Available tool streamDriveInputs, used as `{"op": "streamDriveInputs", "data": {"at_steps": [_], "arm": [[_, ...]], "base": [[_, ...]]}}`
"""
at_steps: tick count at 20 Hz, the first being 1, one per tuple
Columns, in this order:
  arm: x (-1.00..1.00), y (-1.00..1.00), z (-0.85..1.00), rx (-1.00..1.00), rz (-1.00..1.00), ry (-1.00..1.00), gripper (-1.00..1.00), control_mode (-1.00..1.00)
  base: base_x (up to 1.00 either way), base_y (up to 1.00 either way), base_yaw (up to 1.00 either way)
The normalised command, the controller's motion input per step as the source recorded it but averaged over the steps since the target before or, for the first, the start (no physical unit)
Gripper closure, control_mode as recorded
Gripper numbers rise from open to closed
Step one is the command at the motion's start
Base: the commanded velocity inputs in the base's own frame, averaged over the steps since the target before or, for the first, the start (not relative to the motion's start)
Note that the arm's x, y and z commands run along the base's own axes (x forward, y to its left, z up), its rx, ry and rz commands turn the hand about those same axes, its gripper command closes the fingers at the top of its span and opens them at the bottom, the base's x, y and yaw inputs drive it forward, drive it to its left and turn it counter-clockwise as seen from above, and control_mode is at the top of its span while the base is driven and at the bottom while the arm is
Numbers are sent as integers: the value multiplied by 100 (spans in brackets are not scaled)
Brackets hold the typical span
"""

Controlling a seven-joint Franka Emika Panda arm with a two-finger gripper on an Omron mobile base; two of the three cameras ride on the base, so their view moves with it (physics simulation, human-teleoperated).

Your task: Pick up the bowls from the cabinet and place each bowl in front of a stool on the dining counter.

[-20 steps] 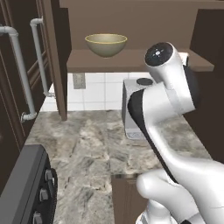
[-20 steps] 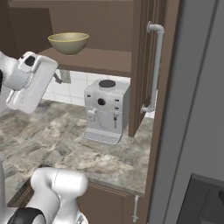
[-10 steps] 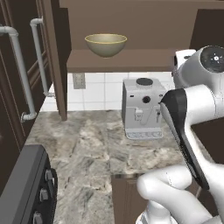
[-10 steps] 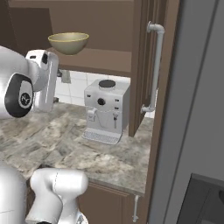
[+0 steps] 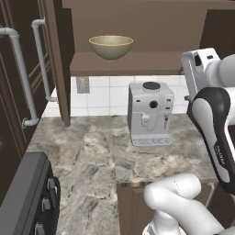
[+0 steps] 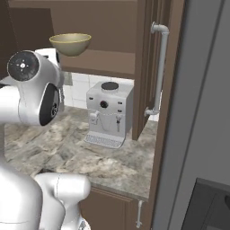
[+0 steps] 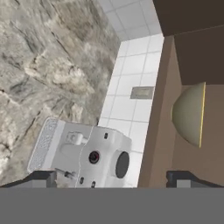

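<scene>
Work is already under way: olive bowl (image 5: 110, 47) is sitting untouched on the cabinet (image 5: 124, 63) shelf while the gripper (image 7: 112, 178), fingers apart, is holding nothing.

The tool (image 7: 111, 177) shows just two tips at the hand view's bottom edge — fingers wide apart.

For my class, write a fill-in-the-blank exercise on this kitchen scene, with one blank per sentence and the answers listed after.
1. The olive-beige bowl sits on the cabinet's ____.
2. The white machine standing on the marbled worktop below that bowl is a ____ machine.
3. The wall behind the coffee machine is covered in white ____.
4. The open cabinet door carries a long grey ____.

Answers: shelf; coffee; tiles; handle
</scene>
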Motion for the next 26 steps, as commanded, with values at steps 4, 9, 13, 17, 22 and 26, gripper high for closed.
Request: {"op": "streamDriveInputs", "data": {"at_steps": [4, 9, 13, 17, 22, 26], "arm": [[23, 33, 25, 4, 6, -2, -100, -100], [45, 38, 42, 0, 1, 0, -100, -100], [37, 18, 9, 9, 8, 0, -100, -100], [34, 0, -6, 37, 9, -3, -100, -100], [19, 0, -2, 26, 7, -12, -100, -100], [14, 0, 3, 0, 0, -1, -100, -100]], "base": [[0, 0, 0], [0, 0, 0], [0, 0, 0], [0, 0, 0], [0, 0, 0], [0, 0, 0]]}}
